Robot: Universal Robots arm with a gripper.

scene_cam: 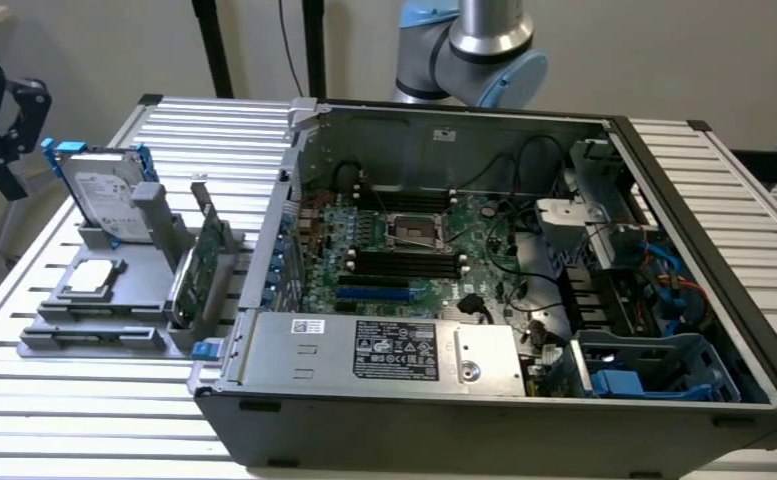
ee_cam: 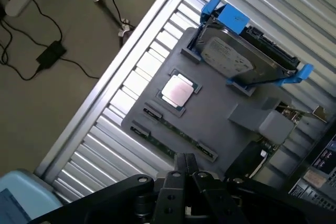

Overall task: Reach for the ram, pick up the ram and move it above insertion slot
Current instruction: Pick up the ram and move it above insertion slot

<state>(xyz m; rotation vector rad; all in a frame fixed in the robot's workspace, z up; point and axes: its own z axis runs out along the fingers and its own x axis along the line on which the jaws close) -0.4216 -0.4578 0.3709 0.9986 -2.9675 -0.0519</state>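
Note:
The ram (ee_cam: 169,143) is a thin green stick lying flat in a clipped slot along the edge of a grey fixture (ee_cam: 210,121), beside the CPU (ee_cam: 178,89). In the exterior view the ram's slot (scene_cam: 95,338) is at the fixture's front edge, on the exterior view's left. My gripper (ee_cam: 185,162) hangs above the table just off the ram's side of the fixture, its black fingers (ee_cam: 178,174) pressed together with nothing between them. A black gripper body (scene_cam: 1,130) shows at the exterior view's left edge. The motherboard's dark memory slots (scene_cam: 408,262) lie inside the open case.
A hard drive in a blue-clipped caddy (ee_cam: 247,56) and a tall green expansion card (scene_cam: 199,268) stand on the fixture. The open computer case (scene_cam: 495,300) fills the table's middle. Cables and a power brick (ee_cam: 50,53) lie on the floor beyond the slatted table's edge (ee_cam: 100,103).

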